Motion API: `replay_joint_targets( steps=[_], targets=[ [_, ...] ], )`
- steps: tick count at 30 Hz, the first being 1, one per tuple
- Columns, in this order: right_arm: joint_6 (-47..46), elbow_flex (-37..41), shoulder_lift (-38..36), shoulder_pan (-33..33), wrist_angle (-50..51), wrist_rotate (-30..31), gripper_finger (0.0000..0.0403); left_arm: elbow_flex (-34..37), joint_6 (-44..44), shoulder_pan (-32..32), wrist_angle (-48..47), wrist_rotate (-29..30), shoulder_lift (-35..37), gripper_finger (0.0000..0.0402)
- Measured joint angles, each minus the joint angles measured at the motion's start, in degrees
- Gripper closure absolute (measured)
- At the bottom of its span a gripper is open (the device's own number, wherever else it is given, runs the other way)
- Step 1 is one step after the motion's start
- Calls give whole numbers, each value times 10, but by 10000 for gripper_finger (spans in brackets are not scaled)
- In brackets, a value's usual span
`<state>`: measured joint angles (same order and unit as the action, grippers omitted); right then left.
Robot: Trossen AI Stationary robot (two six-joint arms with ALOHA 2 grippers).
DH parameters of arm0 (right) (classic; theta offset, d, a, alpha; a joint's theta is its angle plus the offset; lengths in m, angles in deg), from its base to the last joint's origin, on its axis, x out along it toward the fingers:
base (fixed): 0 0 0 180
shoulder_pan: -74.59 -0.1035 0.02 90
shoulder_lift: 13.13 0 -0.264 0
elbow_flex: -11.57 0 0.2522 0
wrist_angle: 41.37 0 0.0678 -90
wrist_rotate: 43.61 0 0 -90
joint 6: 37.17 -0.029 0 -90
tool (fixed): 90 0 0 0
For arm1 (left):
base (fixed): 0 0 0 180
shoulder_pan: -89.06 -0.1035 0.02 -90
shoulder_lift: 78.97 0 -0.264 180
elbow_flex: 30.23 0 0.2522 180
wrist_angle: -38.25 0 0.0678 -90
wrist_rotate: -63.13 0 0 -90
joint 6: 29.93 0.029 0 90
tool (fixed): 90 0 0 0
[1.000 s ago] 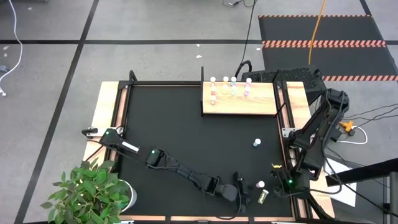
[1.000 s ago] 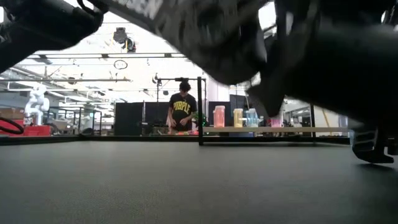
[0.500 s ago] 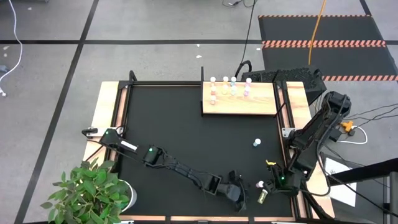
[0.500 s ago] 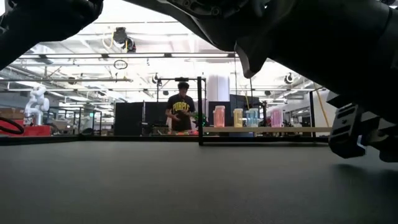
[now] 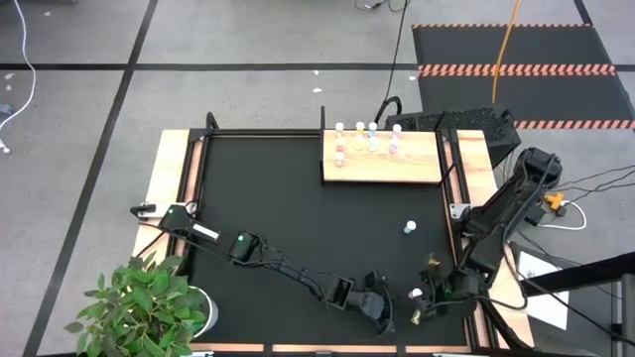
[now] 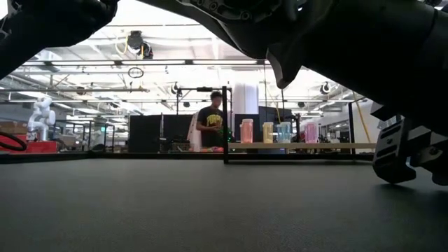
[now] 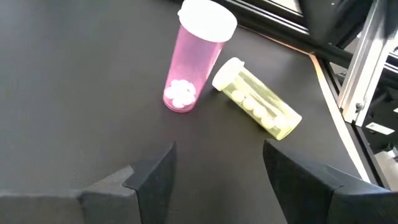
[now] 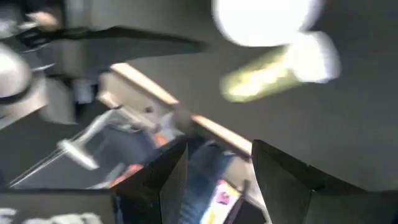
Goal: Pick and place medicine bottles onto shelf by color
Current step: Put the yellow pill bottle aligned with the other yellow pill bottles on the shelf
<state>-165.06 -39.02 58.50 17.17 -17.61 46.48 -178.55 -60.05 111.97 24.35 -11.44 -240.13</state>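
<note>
I have both arms low at the near right corner of the black mat. My left gripper has its two dark fingers spread with nothing between them, pointing at two small bottles just ahead. One is a pink translucent medicine bottle with a white cap, standing upright with white pills at its base. Just beside it lies a yellow-green translucent bottle with a white cap, on its side, its cap end close to the pink one's base — whether they touch I cannot tell.

From above, the right gripper sits right by those same two bottles, coming in from the mat's right edge. Its wrist view is blurred; its fingers stand apart and hold nothing, with the yellow-green bottle beyond them.

A blue bottle with a white cap stands alone on the mat, well apart from the others, between them and the shelf. The flat light wooden shelf board lies at the far right of the mat — a cluster of small white-capped bottles stands along its far edge.
</note>
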Motion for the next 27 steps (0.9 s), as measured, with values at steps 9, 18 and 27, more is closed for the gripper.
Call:
replay_joint_targets(
  steps=[9,18,27],
  targets=[
    [-9,-20,71,3,14,-30,230,-3,3,3,-13,-7,0,160],
    [-7,-20,115,15,35,-16,230,-3,2,3,-14,-8,1,160],
    [4,-22,143,26,58,-19,233,-3,3,2,-15,-18,1,160]
  ],
)
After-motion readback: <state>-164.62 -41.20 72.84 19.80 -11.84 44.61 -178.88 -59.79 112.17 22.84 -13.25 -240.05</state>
